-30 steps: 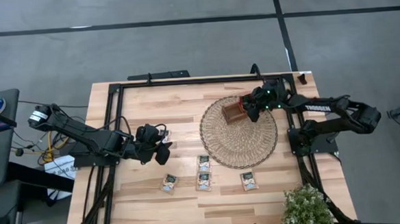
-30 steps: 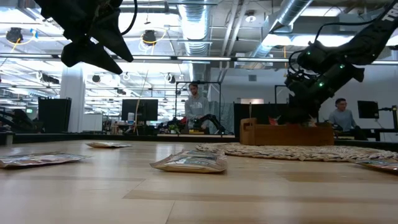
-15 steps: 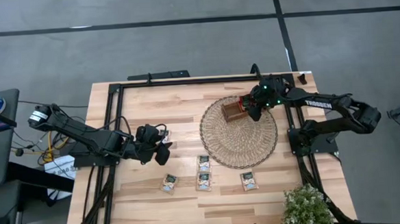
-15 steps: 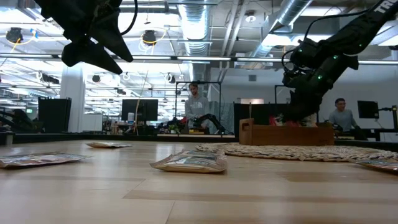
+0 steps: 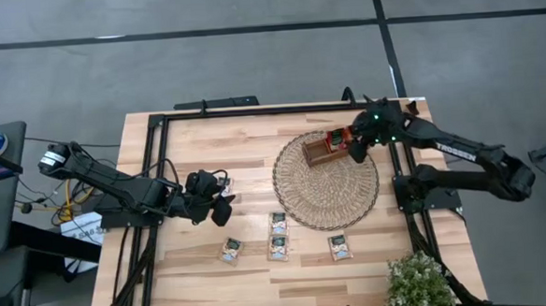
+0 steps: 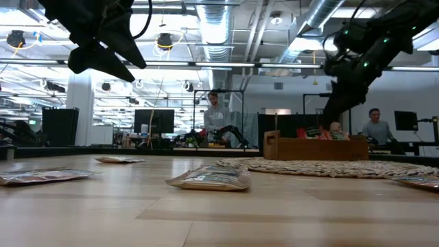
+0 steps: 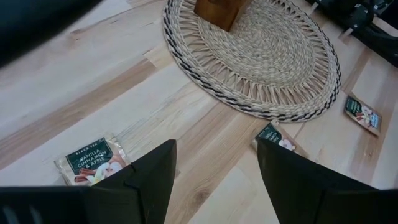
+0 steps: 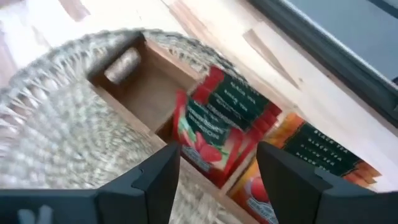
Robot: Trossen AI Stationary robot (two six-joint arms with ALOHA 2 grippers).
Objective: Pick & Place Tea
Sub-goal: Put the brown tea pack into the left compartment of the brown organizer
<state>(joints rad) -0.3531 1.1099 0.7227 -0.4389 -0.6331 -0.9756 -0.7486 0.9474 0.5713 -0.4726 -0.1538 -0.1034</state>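
Right pincer point(image 8: 214, 180) hangs open, empty, above wooden tray point(image 8: 158, 99) holding red sachets point(image 8: 214, 124).

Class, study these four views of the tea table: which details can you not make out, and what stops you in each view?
- Wooden tray, high view: contents too small, partly under the right gripper.
- Tea sachets in the tray, right wrist view: motion blur; number unclear.
- Sachets on the table, low view: seen edge-on, print unreadable.
- Wicker mat, left wrist view: cut off by the frame edge.
- Left gripper: empty, hovering.
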